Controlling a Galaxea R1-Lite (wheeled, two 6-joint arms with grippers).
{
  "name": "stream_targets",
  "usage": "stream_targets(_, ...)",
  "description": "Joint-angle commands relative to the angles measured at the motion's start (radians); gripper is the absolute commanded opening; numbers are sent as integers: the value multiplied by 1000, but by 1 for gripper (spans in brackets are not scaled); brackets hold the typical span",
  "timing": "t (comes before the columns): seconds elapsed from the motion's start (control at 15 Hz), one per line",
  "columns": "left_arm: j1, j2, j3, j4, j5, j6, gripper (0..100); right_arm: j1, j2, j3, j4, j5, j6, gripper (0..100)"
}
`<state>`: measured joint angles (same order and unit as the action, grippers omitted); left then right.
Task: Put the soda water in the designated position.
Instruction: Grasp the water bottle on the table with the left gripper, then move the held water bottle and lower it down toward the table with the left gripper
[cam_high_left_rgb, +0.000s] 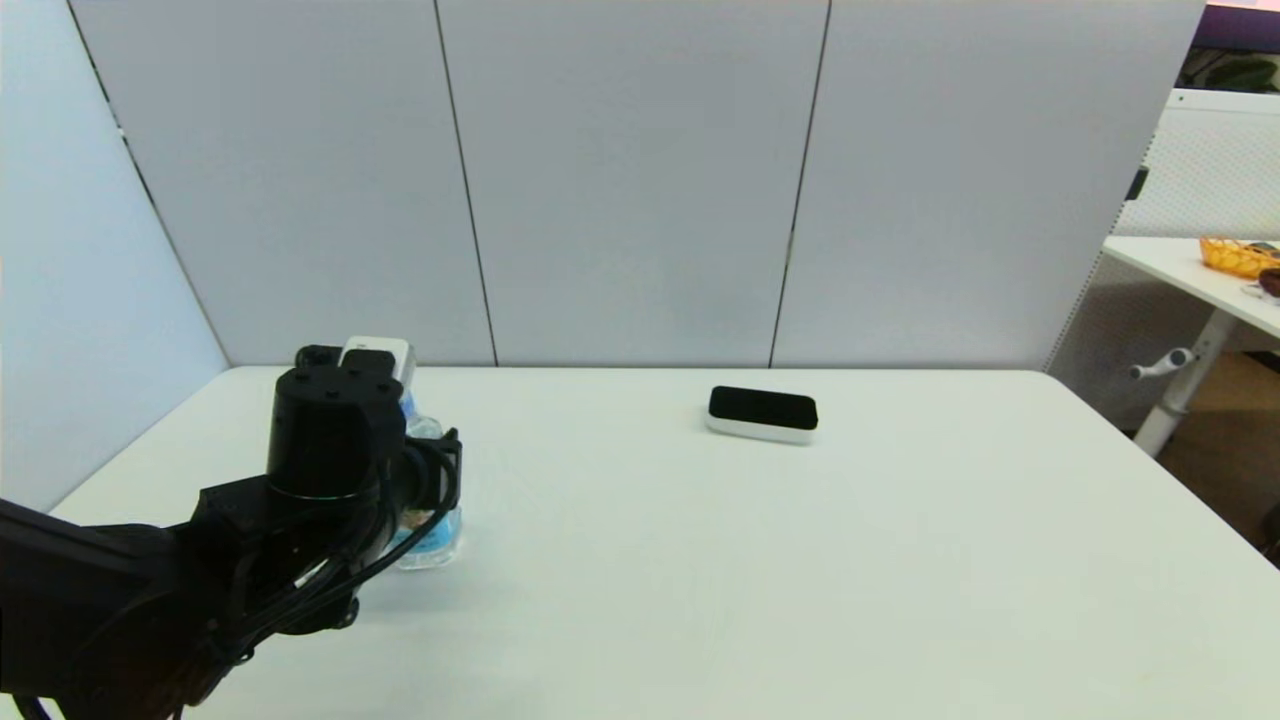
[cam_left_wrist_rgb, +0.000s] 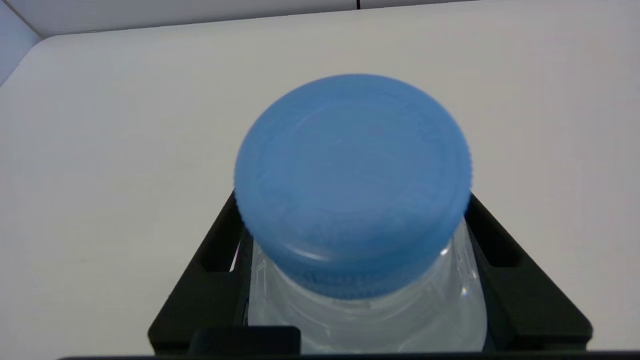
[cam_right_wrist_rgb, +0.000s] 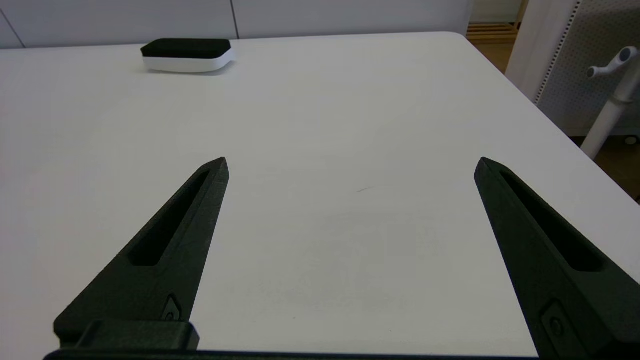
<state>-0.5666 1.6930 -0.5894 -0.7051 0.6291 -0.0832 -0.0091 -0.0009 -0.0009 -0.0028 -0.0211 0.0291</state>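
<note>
Clear plastic and a light-blue cap marked the one soda water (cam_high_left_rgb: 432, 530) bottle on the white table (cam_high_left_rgb: 700, 560), standing upright near the table's left side with the left gripper (cam_high_left_rgb: 425, 500) around it. One flat black-topped white device (cam_high_left_rgb: 762, 413) lay well apart from the bottle, toward the far edge of the table and right of centre. Two arms belonged to the robot, but only the left arm reached into the head view, its black wrist covering most of the bottle so that just part of the cap, the shoulder, the lower label and base showed.

From the left wrist view, the soda water (cam_left_wrist_rgb: 352, 190) filled the middle of the picture, cap toward the camera, and the gripper's two black fingers (cam_left_wrist_rgb: 210, 280) sat against the clear shoulder on either side, clamped on the bottle. That close contact was hidden from the head view.

Only the right wrist view showed the right gripper (cam_right_wrist_rgb: 350, 165), held low over bare tabletop with its two fingers spread wide and nothing between them. It also showed the device (cam_right_wrist_rgb: 186, 55) near the far edge, and a white table leg with a crank handle (cam_right_wrist_rgb: 612, 62) beyond the table's corner.
</note>
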Motion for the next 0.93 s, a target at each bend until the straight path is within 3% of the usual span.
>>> stream_targets(0.07, 1, -35, -27, -22, 4, 14, 0, 0, -1, -1, 0, 0, 0, 100)
stream_targets(0.93, -45, -35, -112, -40, -5, 59, 0, 0, -1, 1, 0, 0, 0, 100)
